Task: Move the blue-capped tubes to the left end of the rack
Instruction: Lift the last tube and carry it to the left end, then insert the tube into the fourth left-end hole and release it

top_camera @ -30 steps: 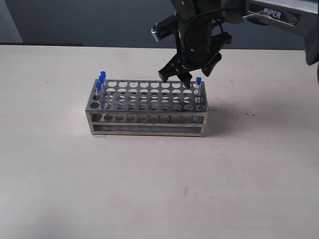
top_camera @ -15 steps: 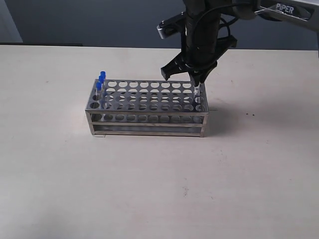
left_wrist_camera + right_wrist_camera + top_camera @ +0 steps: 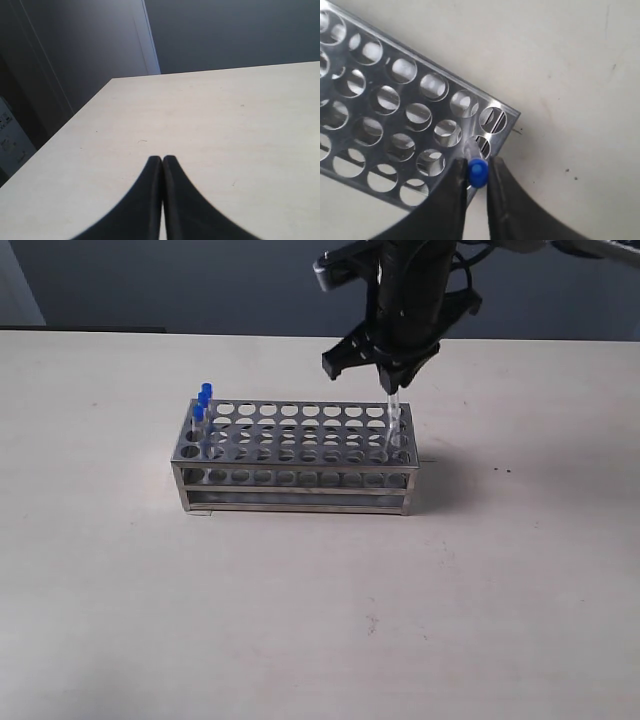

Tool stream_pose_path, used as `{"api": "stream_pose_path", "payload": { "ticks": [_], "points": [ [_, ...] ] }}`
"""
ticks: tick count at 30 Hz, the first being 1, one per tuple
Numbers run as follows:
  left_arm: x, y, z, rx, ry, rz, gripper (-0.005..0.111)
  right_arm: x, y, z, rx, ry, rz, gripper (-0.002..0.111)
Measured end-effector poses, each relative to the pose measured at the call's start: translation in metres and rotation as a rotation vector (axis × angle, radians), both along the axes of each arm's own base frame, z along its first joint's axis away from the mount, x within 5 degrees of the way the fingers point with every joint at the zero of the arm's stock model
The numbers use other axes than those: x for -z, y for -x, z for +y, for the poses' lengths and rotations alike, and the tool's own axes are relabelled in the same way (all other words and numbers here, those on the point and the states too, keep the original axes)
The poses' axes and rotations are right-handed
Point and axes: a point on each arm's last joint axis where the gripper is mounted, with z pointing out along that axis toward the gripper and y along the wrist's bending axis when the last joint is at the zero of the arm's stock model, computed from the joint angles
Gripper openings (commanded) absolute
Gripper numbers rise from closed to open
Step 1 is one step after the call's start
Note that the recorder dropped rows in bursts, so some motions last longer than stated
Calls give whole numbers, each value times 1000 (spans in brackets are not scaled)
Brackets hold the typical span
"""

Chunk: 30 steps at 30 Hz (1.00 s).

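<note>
The shiny steel rack stands mid-table, and its perforated top plate fills much of the right wrist view. Three blue-capped tubes stand in holes at its left end. My right gripper is shut on the blue cap of the fourth tube, whose clear body hangs partly lifted out of a hole at the rack's right end. My left gripper is shut on nothing above bare table, and does not show in the exterior view.
A pale wooden table carries the rack, with open surface all round it. A dark wall runs behind the far edge. The left wrist view shows a table corner and grey wall panels behind it.
My right gripper came down over the right-end tube, closed on its cap and has risen, drawing the tube partly up out of its hole. The other three tubes have not moved.
</note>
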Motion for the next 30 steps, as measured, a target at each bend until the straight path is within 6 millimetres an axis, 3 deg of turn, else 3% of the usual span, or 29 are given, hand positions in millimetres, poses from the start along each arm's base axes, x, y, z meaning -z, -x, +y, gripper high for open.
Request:
{"api": "stream_pose_path", "payload": {
  "ticks": [5,10,12,17,23,30],
  "points": [
    [0,0,0,0,0,0,0,-41,14,-6,-8,-61,-73,0],
    [0,0,0,0,0,0,0,-65,29,-4,-50,-102,-114,0],
    [0,0,0,0,0,0,0,-71,36,4,-102,-143,-132,0],
    [0,0,0,0,0,0,0,-84,64,47,-292,-350,-118,0],
    [0,0,0,0,0,0,0,-66,78,97,-426,-414,-59,0],
    [0,0,0,0,0,0,0,-37,71,122,-451,-385,-20,0]
  ]
}}
